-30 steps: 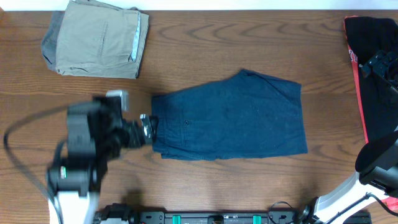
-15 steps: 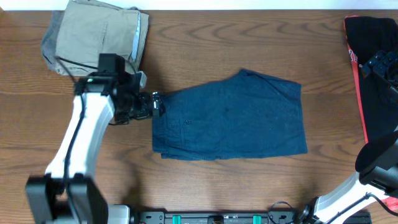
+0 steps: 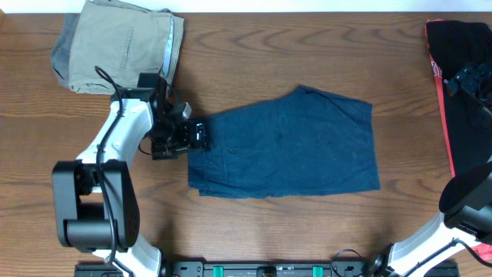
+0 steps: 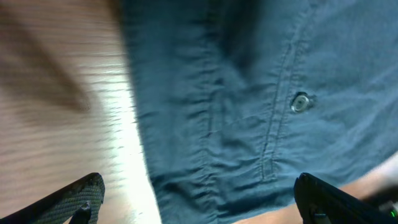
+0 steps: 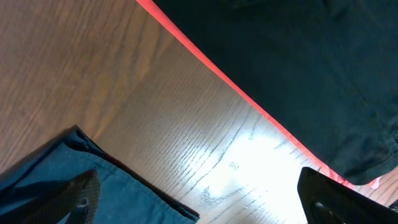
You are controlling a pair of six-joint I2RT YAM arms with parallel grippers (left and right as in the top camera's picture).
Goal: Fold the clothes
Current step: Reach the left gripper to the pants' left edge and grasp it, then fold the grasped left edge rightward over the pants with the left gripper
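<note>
Left hand (image 3: pixel 196 137) sits at the waistband end of the navy shorts (image 3: pixel 292 146), its two fingers spread wide. In the left wrist view they straddle the gathered edge of the fabric and hold nothing. A small button (image 4: pixel 300 102) shows just beyond that edge. The shorts lie flat in the middle of the surface (image 3: pixel 307 54), waistband to the left and leg hems to the right. They are well apart from the tan shorts (image 3: pixel 119 46) folded at the far left corner and from the black garment (image 3: pixel 461 46) with the red stripe at the far right.

Right hand (image 5: pixel 199 193) is likewise wide open and empty. It hangs over bare wood between a corner of the navy shorts and the black garment's red edge.

By my reading, the step in hand is taking hold of the waistband for a fold. The next move calls for the left fingers to come down and pinch every layer at the edge, not only the top one. The waistband could then be lifted and carried across toward the hems, the edges kept in line.
</note>
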